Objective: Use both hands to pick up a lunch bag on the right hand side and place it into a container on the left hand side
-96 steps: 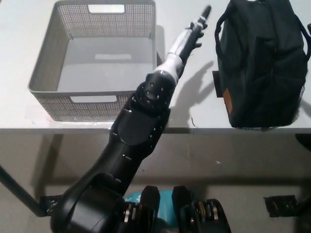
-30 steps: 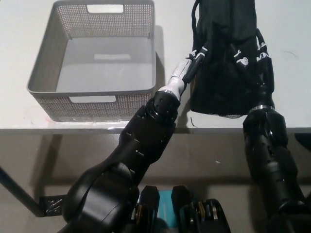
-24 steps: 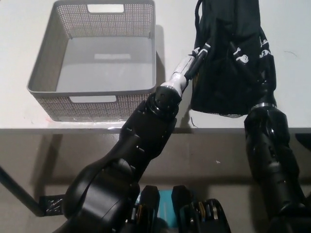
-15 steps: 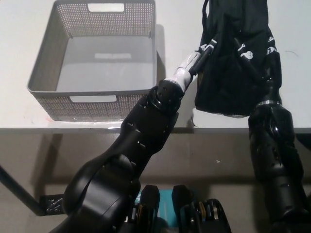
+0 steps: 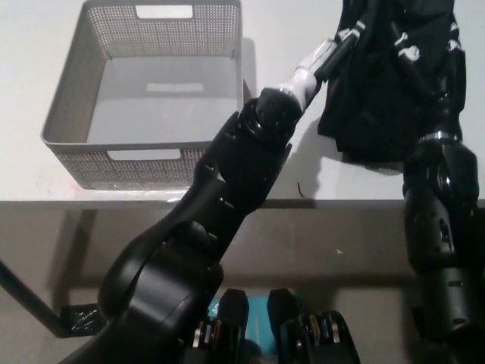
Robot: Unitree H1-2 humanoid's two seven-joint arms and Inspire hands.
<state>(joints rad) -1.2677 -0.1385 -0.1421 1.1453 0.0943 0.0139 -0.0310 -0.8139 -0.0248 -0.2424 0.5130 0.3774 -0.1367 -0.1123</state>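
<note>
While the grey perforated plastic basket sits empty, left hand and right hand grip the black fabric lunch bag.

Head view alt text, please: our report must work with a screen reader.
Both robot hands hold a black lunch bag squeezed between them at the table's right side: the left hand presses on its left side, the right hand on its right. To the left stands a grey mesh basket with nothing in it.
</note>
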